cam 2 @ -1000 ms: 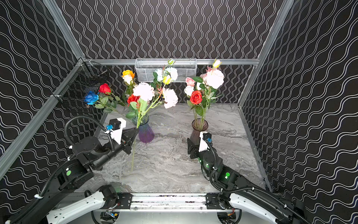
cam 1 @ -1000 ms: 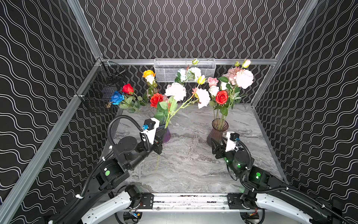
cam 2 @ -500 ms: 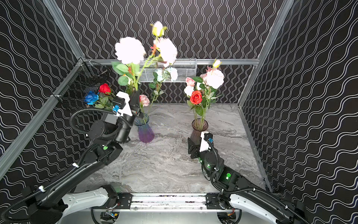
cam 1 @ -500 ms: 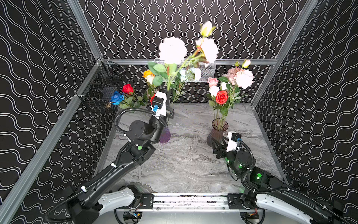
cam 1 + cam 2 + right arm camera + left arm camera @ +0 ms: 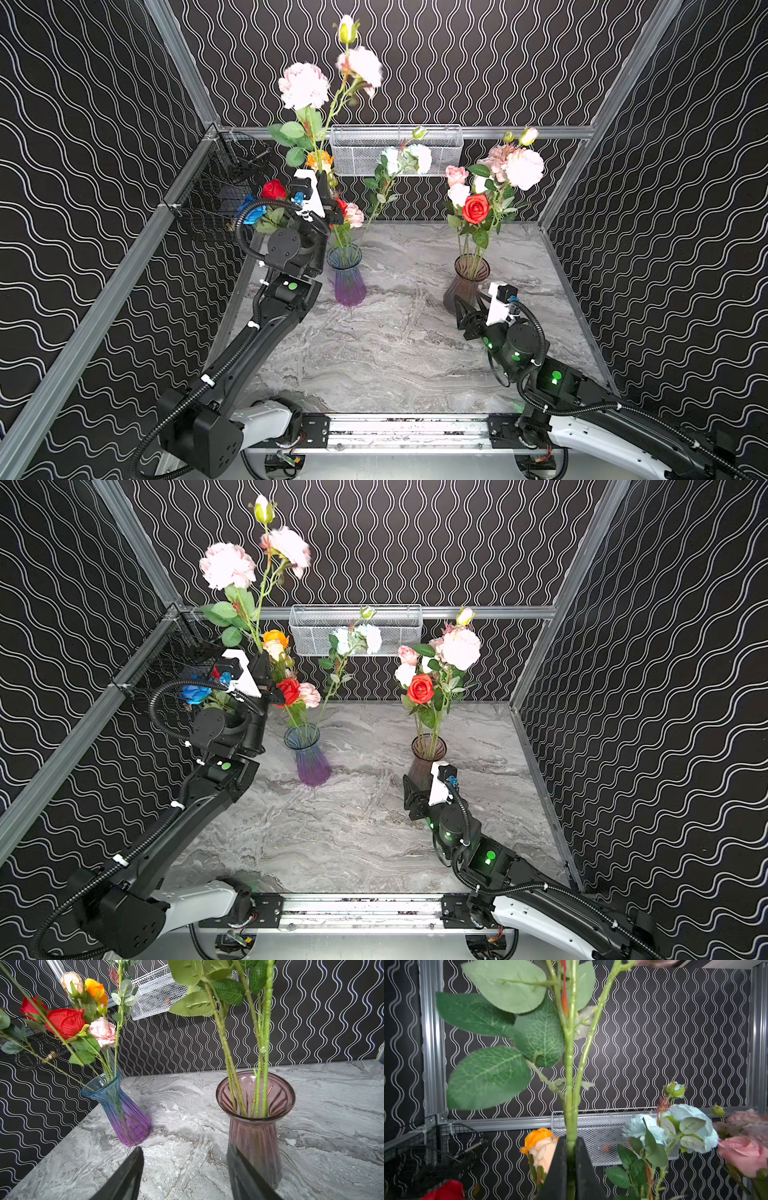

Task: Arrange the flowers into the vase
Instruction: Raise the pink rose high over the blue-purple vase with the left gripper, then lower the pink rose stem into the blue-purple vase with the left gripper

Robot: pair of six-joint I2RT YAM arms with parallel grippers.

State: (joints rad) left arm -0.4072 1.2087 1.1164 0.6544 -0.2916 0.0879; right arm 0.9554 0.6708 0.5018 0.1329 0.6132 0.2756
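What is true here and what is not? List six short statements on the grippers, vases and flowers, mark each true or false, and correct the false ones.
1. The left gripper is shut on a green stem. True.
2. The right gripper is clamped on a flower. False: it is open and empty, low by the mauve vase.
3. Both vases stand upright on the marble table. True.
4. The blue-purple vase is empty. False: it holds several stems, among them a red rose.
5. The held pale pink peonies are the lowest blooms. False: in both top views they stand above all the blooms in the vases.
6. A white mesh basket hangs on the back wall. True.
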